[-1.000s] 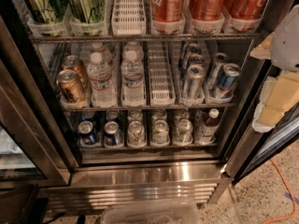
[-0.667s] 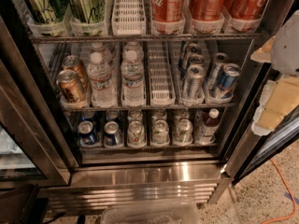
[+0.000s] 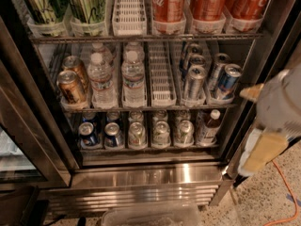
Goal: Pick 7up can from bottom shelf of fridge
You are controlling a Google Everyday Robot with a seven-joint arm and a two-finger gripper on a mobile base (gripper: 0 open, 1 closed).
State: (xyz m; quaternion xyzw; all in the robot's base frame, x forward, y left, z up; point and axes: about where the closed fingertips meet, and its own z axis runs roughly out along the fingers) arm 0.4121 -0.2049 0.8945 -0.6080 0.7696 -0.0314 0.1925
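The fridge (image 3: 155, 173) stands open in front of me, with a shiny steel base panel. Its bottom shelf (image 3: 146, 149) holds short cans in whitish lane trays. Two dark blue cans (image 3: 88, 134) sit in the left lanes. Pale silver-topped short cans fill the three middle lanes. I take the one in the centre lane for the 7up can (image 3: 161, 134). A small bottle (image 3: 207, 128) stands in the right lane. My gripper (image 3: 263, 126), grey-white with yellowish parts, hangs at the right edge outside the fridge, level with the lower shelves and apart from the cans.
The middle shelf holds brown cans (image 3: 70, 86), water bottles (image 3: 134, 76) and tall slim silver-and-blue cans (image 3: 195, 81). The top shelf holds green cans and red cola cans (image 3: 207, 1). The dark-framed glass door (image 3: 23, 145) is at the left. An orange cable (image 3: 287, 192) lies on the floor at the right.
My arm at the right edge has shifted slightly down and inward. The cans and shelves have not moved.
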